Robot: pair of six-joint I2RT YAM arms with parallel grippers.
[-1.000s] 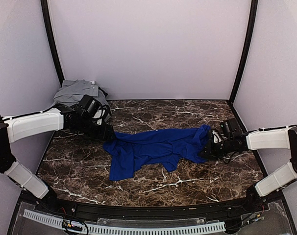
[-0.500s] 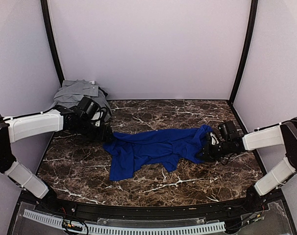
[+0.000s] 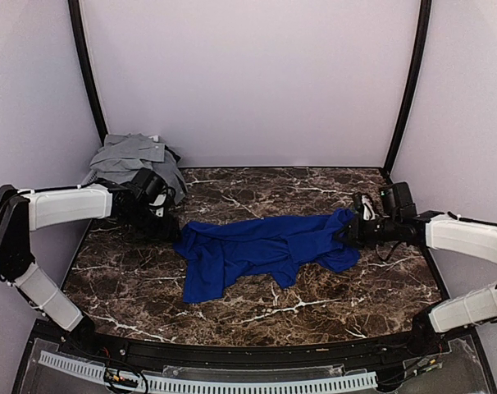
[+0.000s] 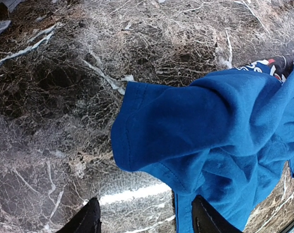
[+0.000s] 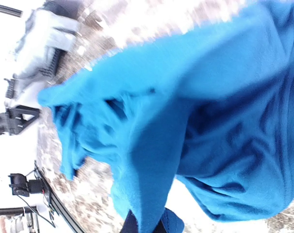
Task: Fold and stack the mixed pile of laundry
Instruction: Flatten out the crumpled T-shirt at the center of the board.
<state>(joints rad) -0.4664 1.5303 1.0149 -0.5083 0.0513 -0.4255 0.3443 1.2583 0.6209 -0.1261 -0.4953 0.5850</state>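
Your right tool point(image 3: 353, 231) is clamped on the right-hand edge of the royal-blue T-shirt point(image 3: 257, 250). In the right wrist view a fold of blue cloth runs down into the closed jaws, and that edge is lifted slightly off the tabletop point(image 3: 314, 189).

The shirt lies crumpled and stretched sideways across the middle of the dark marble, from one tool to the other. A lobe of it trails toward the near edge on the left side.

Your left tool point(image 4: 144, 224) stands wide and grips nothing. Its two fingertips point(image 4: 89, 221) are well apart above bare marble, just beside the shirt's hemmed left end. A scrap of the shirt's print shows at the far right of the left wrist view.

The light-grey shirt point(image 3: 134, 154) sits heaped in the far left corner, apart from the blue one.
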